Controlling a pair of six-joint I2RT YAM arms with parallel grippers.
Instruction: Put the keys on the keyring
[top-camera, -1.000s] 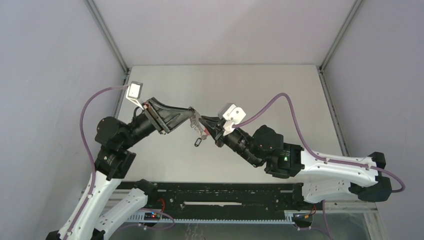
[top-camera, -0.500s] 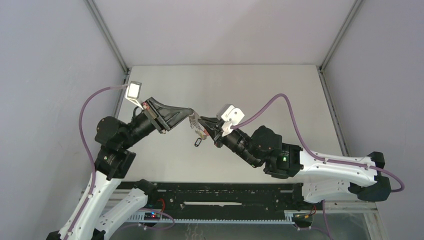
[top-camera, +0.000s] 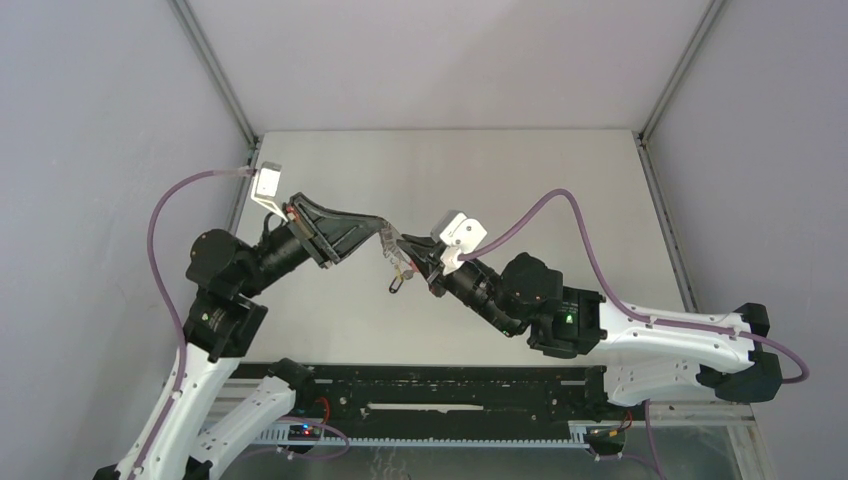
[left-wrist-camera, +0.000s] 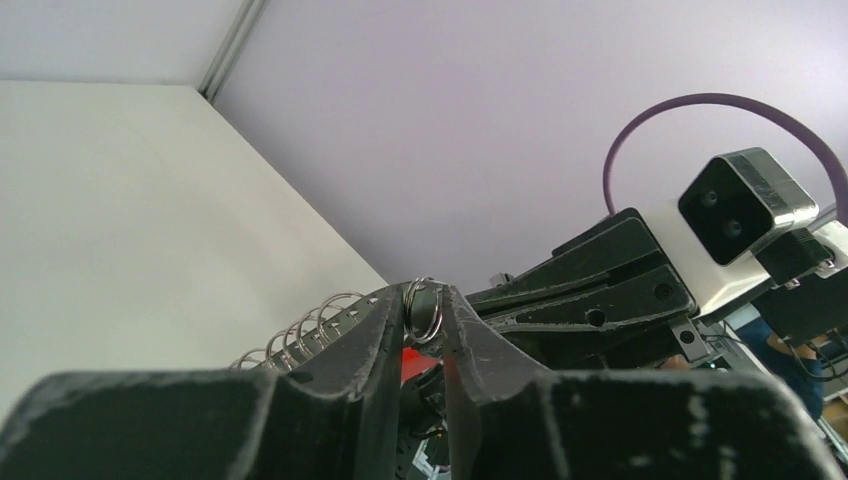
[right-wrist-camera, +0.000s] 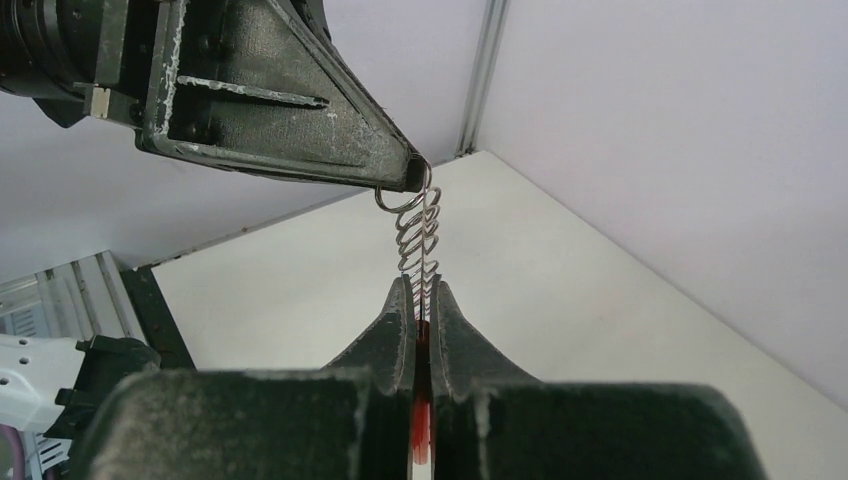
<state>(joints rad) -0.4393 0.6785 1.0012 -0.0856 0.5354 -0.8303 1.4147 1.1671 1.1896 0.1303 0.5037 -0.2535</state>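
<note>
Keyring (top-camera: 401, 258) is suspended above the table (top-camera: 520, 180), bridged between both grippers. The right gripper (right-wrist-camera: 420, 292) has its fingers pressed together on the red band (right-wrist-camera: 421, 425). From the right gripper, the wire rings (right-wrist-camera: 420, 235) run outward in a taut column to the left gripper (left-wrist-camera: 423, 300), whose fingers (left-wrist-camera: 380, 325) stand narrow around the end ring. Since one second ago, the whole assembly has shifted slightly toward the left arm.

Judgement: the end ring is not yet secured for threading.

A small dark item (top-camera: 397, 284), probably the black-tagged key, sits just below the right gripper. It hangs above the table.
</note>
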